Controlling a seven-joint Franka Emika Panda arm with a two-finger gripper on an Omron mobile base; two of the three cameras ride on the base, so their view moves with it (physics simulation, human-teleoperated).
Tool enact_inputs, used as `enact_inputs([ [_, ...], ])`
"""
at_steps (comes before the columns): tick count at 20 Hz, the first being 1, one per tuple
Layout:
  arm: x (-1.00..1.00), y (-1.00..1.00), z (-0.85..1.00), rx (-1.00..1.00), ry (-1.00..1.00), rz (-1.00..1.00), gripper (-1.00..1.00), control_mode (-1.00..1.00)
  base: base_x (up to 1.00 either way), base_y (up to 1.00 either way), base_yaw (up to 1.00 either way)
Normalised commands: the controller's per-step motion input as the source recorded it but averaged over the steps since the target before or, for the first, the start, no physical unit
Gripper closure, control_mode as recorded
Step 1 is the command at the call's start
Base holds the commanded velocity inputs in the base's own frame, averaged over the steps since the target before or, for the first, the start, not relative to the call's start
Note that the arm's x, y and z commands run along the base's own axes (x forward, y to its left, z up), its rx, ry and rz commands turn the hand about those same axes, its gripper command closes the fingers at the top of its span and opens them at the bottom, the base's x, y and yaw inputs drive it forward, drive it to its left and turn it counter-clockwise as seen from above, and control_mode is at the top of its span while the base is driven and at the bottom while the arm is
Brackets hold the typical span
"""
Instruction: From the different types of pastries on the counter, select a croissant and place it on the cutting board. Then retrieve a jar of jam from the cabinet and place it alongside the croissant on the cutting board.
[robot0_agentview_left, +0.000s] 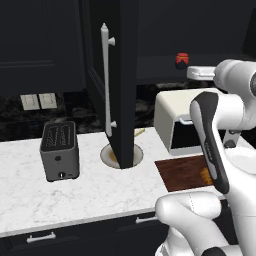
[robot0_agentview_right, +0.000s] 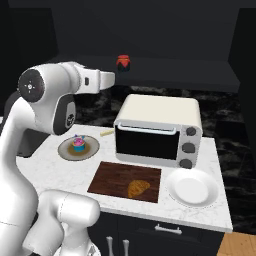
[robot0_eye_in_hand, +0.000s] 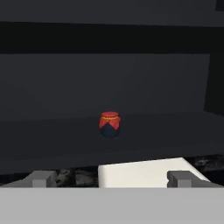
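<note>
Arm raised, hand level toward cabinet shelf | fingers (robot0_eye_in_hand: 112, 178) spread wide, empty | jar of jam (robot0_eye_in_hand: 110, 124) ahead, apart

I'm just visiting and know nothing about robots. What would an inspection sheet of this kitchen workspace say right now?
Surface: white marble counter.
Job's things: croissant lies on the cutting board; jar of jam stands on the shelf of the open cabinet.
Clutter: toaster, toaster oven, empty white plate, plate with a cupcake.
Grippers: gripper open, facing the jar, apart from it.
Cables: nothing seen.
Surroundings: dark drawers below the counter.
</note>
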Motion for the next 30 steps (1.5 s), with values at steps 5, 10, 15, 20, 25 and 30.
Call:
enact_inputs([
  [5,0.17,0.0,0.02,0.0,0.0,0.0,-1.0,-1.0,0.0,0.0,0.0],
  [10,0.52,0.0,0.01,0.0,0.0,0.0,-1.0,-1.0,0.0,0.0,0.0],
  [15,0.32,0.0,0.0,0.0,0.0,0.0,-1.0,-1.0,0.0,0.0,0.0],
  [20,0.0,0.0,0.0,0.0,0.0,0.0,-1.0,-1.0,0.0,0.0,0.0],
  [25,0.17,0.0,0.0,0.0,0.0,0.0,-1.0,-1.0,0.0,0.0,0.0],
  [30,0.44,0.0,-0.02,0.0,0.04,0.05,-1.0,-1.0,0.0,0.0,0.0],
])
